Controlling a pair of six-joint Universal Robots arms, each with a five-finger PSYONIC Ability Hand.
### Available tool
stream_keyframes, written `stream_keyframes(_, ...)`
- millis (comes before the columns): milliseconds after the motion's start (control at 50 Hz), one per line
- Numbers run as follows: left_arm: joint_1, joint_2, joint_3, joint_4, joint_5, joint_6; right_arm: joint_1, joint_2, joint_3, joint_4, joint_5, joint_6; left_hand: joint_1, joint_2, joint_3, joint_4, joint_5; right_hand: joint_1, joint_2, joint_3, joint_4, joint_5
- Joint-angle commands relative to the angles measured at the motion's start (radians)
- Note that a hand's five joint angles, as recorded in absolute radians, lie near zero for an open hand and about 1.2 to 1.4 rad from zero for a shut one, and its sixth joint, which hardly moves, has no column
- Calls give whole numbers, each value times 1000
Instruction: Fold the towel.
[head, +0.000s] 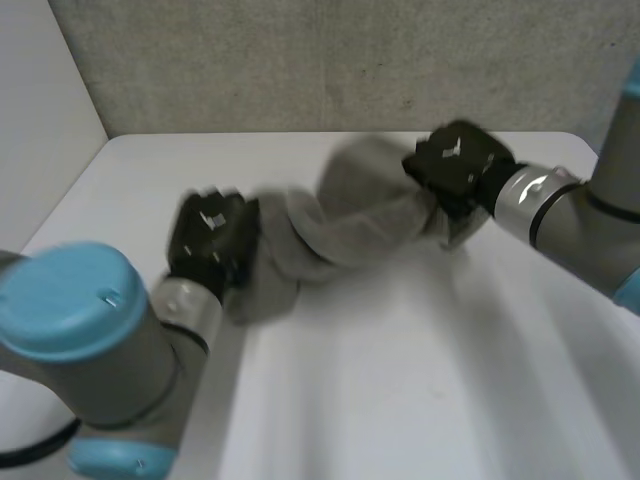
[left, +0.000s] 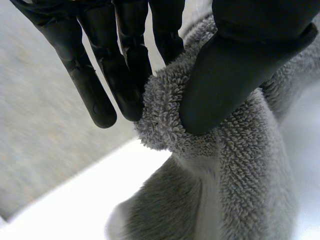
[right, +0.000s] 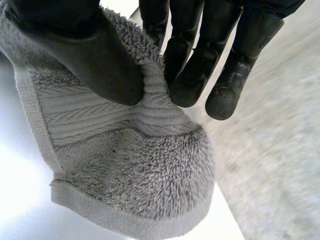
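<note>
Left hand (head: 212, 238) and right hand (head: 458, 165) are pinched onto opposite ends of the grey terry-cloth towel (head: 345, 225), which is hung between them over the white table (head: 400, 380), long axis running from hand to hand.

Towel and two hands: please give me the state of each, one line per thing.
towel: grey, bunched, held up between both hands, sagging in the middle.
left hand: shut on the towel, one end pinched between thumb and fingers.
right hand: shut on the towel, near a hemmed corner.
</note>
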Motion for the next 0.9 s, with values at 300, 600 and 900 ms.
stream_keyframes(300,-125,-31,47,-216,2,1,-1,63,27,128,86,-79,-883,-950,-945,-945,-893,-1155,-1146,-1164,-1154,-1153)
stream_keyframes(600,51,41,197,-222,89,12,-56,-294,456,-161,74,449,-849,-916,-911,-911,-859,-1130,-1121,-1139,-1130,-1128)
stream_keyframes(900,113,-162,420,-347,465,28,-165,-357,795,-267,-9,282,-735,-801,-797,-797,-744,-1027,-1018,-1036,-1027,-1025)
